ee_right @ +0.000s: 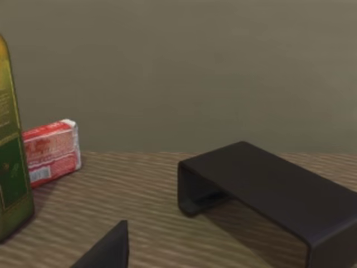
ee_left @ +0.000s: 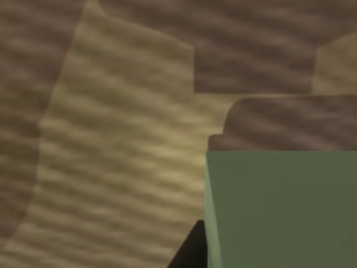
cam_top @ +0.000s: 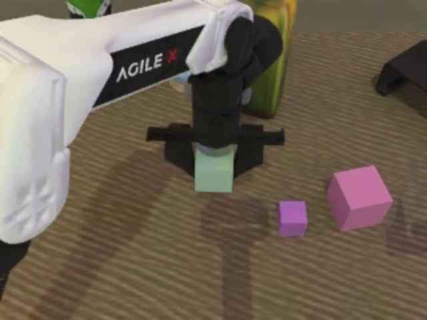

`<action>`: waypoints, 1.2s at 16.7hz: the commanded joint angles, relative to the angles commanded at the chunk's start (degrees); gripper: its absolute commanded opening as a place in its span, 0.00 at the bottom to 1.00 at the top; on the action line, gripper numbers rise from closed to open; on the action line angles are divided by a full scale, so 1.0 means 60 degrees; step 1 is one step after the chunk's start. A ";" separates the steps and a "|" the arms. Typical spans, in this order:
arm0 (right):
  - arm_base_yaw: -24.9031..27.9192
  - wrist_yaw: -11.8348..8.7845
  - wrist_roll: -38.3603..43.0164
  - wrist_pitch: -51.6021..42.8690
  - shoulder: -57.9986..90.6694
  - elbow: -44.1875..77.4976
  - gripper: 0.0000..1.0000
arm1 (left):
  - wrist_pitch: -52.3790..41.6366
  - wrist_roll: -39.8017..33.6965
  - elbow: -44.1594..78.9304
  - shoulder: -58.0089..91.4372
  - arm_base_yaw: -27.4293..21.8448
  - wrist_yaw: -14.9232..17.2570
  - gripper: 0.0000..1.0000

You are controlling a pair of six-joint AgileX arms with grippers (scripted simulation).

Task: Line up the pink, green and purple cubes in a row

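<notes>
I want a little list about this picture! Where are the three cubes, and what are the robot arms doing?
green cube: under the left gripper, left of the other two cubes
purple cube: on the table, between green and pink, sitting a bit nearer the bottom edge of the top view
pink cube: farthest right, apart from the purple one
left arm: reaching over the middle of the table, gripper at the green cube
right arm: not seen in the top view
row: not lined up yet
</notes>
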 joint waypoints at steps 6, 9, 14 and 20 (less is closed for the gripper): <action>0.0000 0.0000 0.0000 0.0000 0.0000 0.0000 1.00 | -0.0015 -0.1564 0.0098 -0.0200 -0.1027 -0.0070 0.00; 0.0000 0.0000 0.0000 0.0000 0.0000 0.0000 1.00 | -0.0010 -0.1537 0.0077 -0.0164 -0.0989 -0.0062 0.00; 0.0000 0.0000 0.0000 0.0000 0.0000 0.0000 1.00 | 0.1115 -0.1525 -0.0714 0.0085 -0.0980 -0.0060 0.00; 0.0000 0.0000 0.0000 0.0000 0.0000 0.0000 1.00 | 0.2264 -0.1515 -0.1571 0.0409 -0.0986 -0.0063 0.00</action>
